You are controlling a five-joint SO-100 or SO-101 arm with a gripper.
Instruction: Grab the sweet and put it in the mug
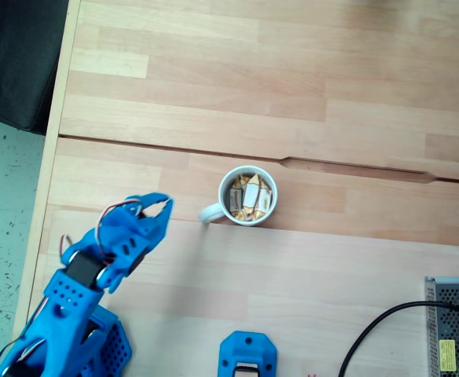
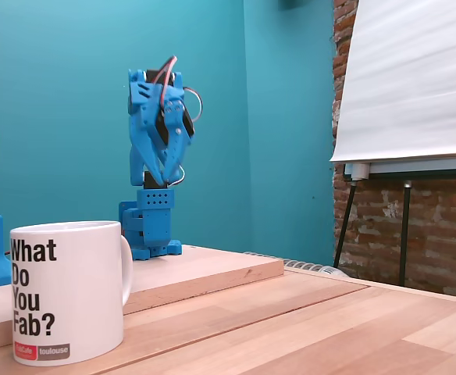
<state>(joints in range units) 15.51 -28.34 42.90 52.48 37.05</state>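
— Where are the sweets?
— Several sweets lie inside the mug, at the centre of a fixed view looking down on the wooden surface. In the low fixed view the mug stands at lower left, lettered "What Do You Fab?".
— And the gripper?
— The gripper sits left of the mug, apart from it. From the low view the gripper hangs raised, pointing down, jaws nearly together, nothing between them.

Cut off at the bottom edge: arm base, blue part, metal box (right corner). Too small to count: sweets inside mug.
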